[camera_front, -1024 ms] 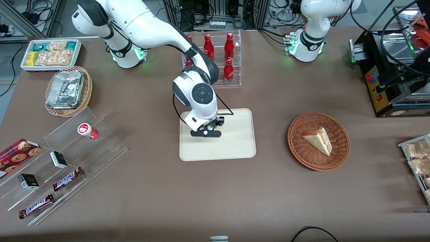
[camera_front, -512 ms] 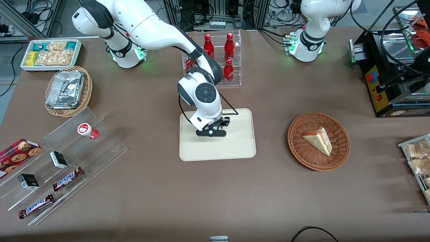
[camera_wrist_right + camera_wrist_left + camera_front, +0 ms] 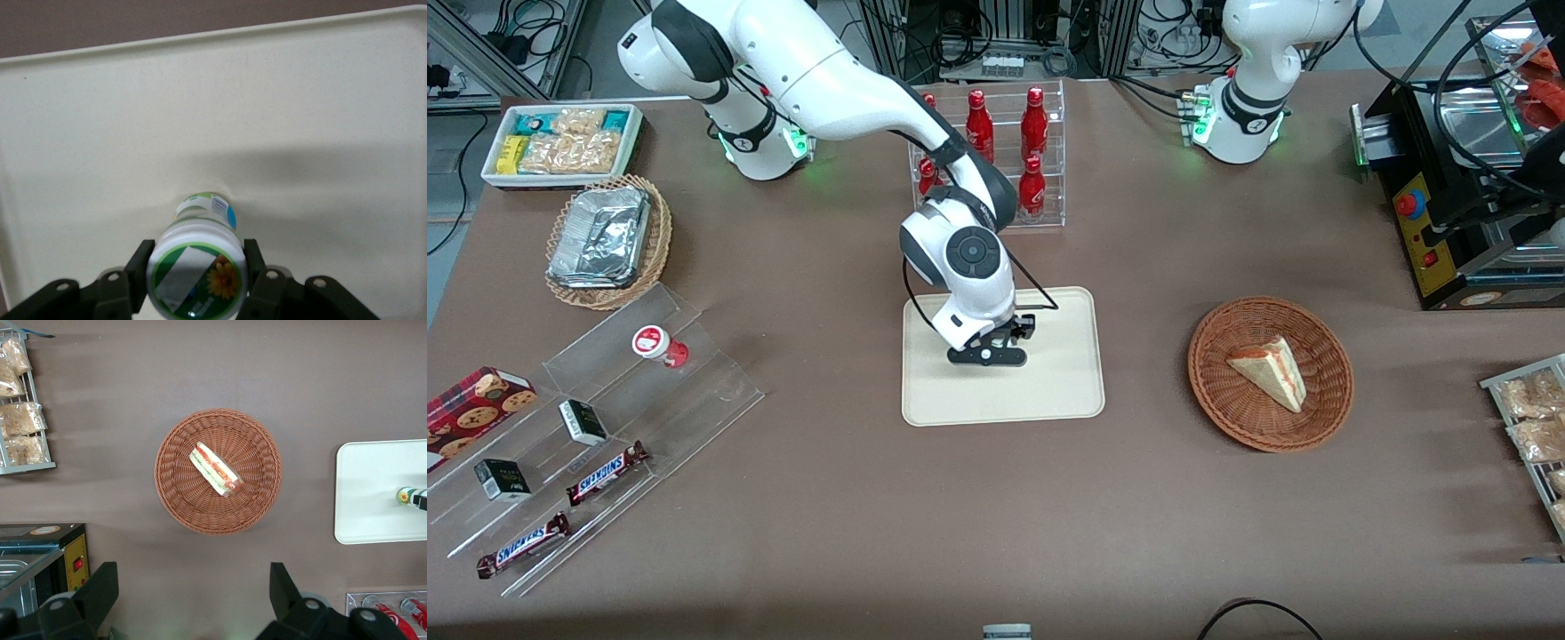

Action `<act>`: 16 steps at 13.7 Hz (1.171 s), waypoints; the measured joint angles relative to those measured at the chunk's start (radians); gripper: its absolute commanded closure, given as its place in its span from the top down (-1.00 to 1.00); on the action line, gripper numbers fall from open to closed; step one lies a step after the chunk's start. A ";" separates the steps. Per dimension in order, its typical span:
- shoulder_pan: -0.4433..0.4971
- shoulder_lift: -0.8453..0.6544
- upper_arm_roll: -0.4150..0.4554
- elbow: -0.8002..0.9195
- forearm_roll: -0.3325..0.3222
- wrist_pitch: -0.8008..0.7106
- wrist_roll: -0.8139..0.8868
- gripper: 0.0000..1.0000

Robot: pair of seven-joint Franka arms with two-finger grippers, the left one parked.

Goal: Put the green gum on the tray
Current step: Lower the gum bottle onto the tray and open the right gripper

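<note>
Gum (image 3: pixel 199 267), one green bottle, stands upright on the tray (image 3: pixel 1049 391) near the middle of the desk, its base touching the tray floor, and the gripper (image 3: pixel 198 275) clamps it just under the white lid, one finger (image 3: pixel 139 270) on each side. One tray, one gum on it.

Elsewhere I count one red gum (image 3: pixel 660 345) on the clear stepped stand (image 3: pixel 631 400) toward the working arm's end of the desk, near the front edge, with two Snickers bars (image 3: pixel 605 472) and two small dark boxes (image 3: pixel 583 421). Five red bottles (image 3: pixel 1033 120) show in the clear rack (image 3: pixel 1049 213), farther from the front camera than the tray. One wicker basket (image 3: pixel 1227 409) holds one sandwich (image 3: pixel 1270 371), toward the parked arm's end.

From the front, the wrist hides the gum completely; only the black gripper (image 3: pixel 986 355) over the tray (image 3: pixel 1049 391) shows. The right wrist view gives the lid's green-and-orange flower mark and the grip. The left wrist view catches the gum's side, on the tray (image 3: pixel 373 473), and the basket (image 3: pixel 180 493).
</note>
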 measured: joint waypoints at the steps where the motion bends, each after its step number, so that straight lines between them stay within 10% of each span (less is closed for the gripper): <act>1: 0.001 0.004 0.000 0.000 0.000 0.002 0.000 -0.93; 2: 0.002 0.005 0.000 0.000 0.000 0.004 0.000 -0.50; 3: 0.002 0.005 -0.001 0.000 0.000 0.004 0.000 0.96; 16: 0.007 0.007 -0.003 0.001 -0.011 0.004 -0.008 1.00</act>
